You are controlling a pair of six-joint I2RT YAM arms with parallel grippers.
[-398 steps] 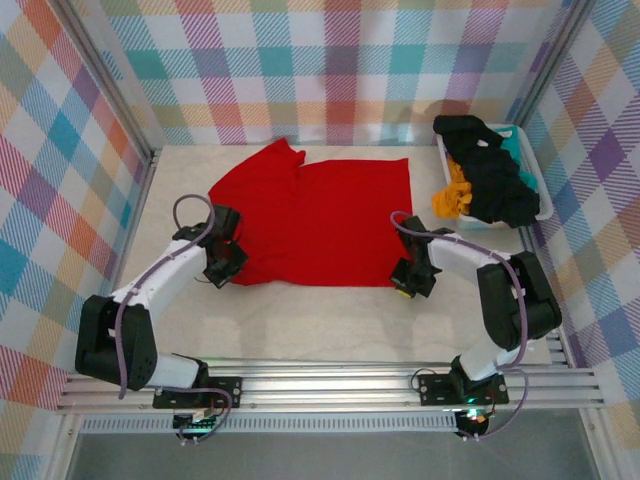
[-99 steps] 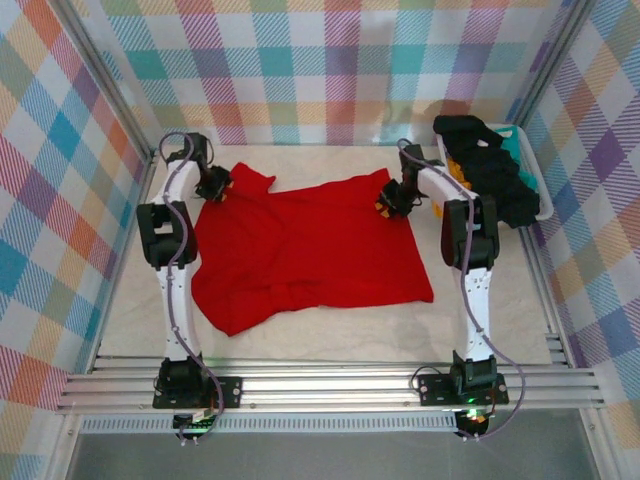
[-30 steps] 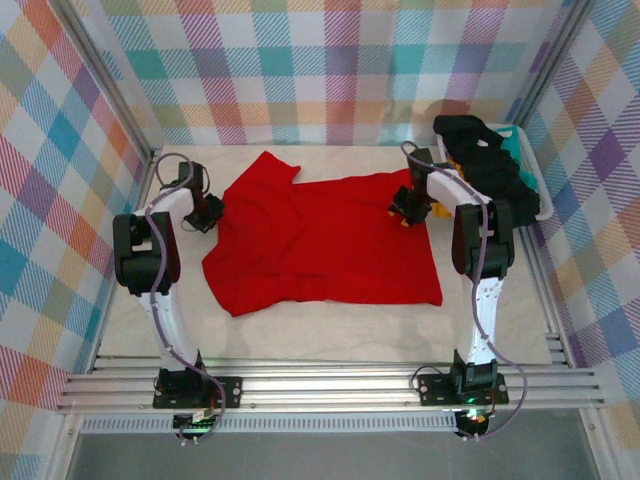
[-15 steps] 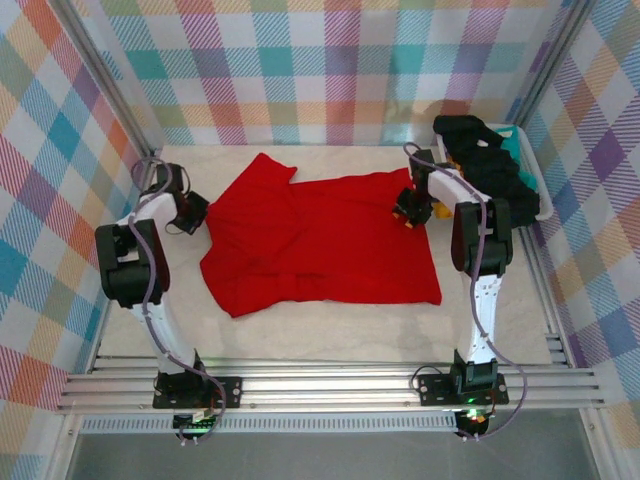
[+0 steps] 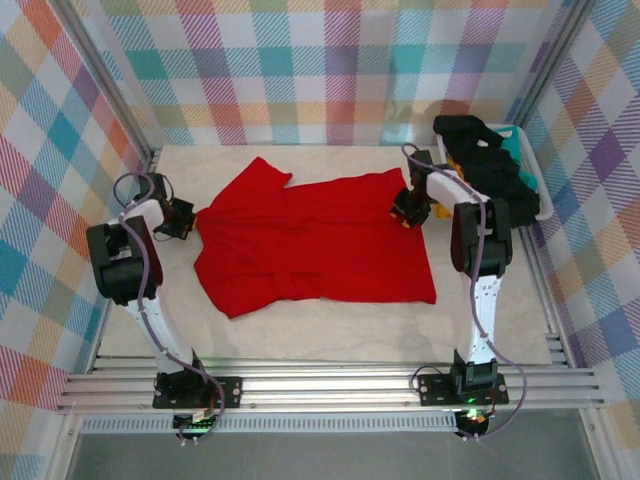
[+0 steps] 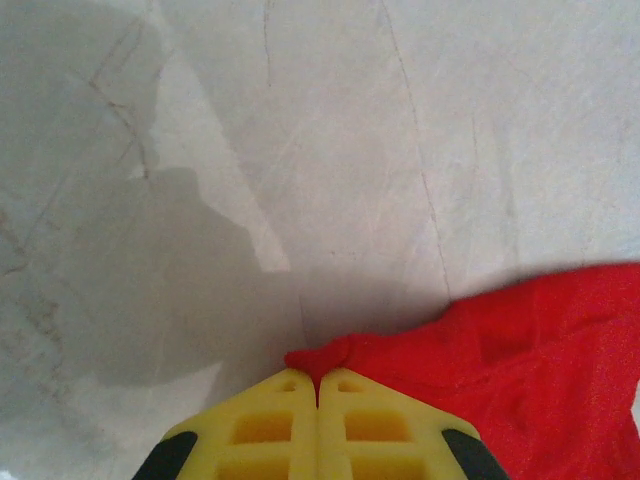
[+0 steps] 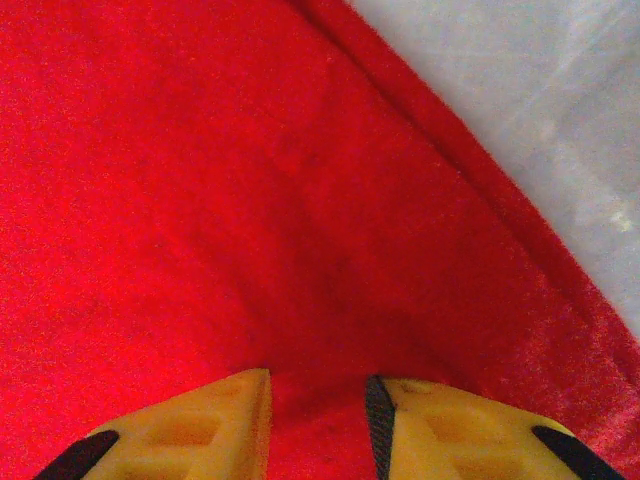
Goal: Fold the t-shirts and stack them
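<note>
Bright, even light overhead; a soft grey shadow crosses the worktop (image 6: 150, 260) at left; the red t-shirt (image 7: 250, 180) looks grainy.

A red cloth t-shirt (image 5: 320, 245) lies spread mid-frame on the pale stone-patterned table (image 5: 300, 330). At upper right, a white plastic basket (image 5: 543, 203) holds crumpled black cloth shirts (image 5: 490, 170).

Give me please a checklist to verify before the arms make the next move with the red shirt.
1. Left hand shut on the red shirt edge: ok.
2. Right hand grips the shirt: cannot tell; jaws apart, cloth between.
3. Shirt lies flat: not ok; creases on its left half.
4. Shirt apart from the basket: ok.
5. Black shirt lies in the basket: ok.
</note>
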